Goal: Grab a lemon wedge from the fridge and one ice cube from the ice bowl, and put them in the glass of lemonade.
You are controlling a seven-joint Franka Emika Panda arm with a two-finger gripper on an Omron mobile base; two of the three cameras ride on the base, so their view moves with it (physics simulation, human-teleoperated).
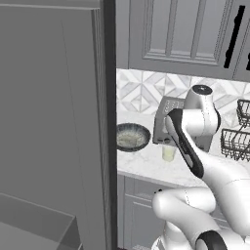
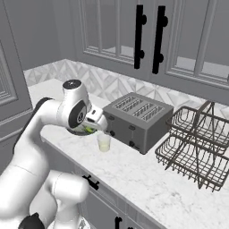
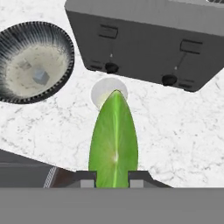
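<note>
In the hand view my gripper (image 3: 112, 183) is shut on the bright green lemon wedge (image 3: 113, 140), whose tip points at the glass of lemonade (image 3: 108, 92) below it. The glass (image 1: 169, 152) (image 2: 103, 142) stands on the marble counter in front of the toaster. The ice bowl (image 3: 34, 61) (image 1: 132, 136) sits to the glass's left, with an ice cube (image 3: 41, 77) inside. From the right base view a sliver of the green wedge (image 2: 91, 130) shows under my hand, just left of and above the glass. The fridge's (image 1: 53, 122) dark side fills the left of the left base view.
A boxy grey toaster (image 2: 137, 120) (image 3: 148, 39) stands right behind the glass. A dark wire rack (image 2: 197, 143) sits to the right on the counter (image 2: 147, 179). Panelled cabinets with black handles (image 2: 142, 36) hang above.
</note>
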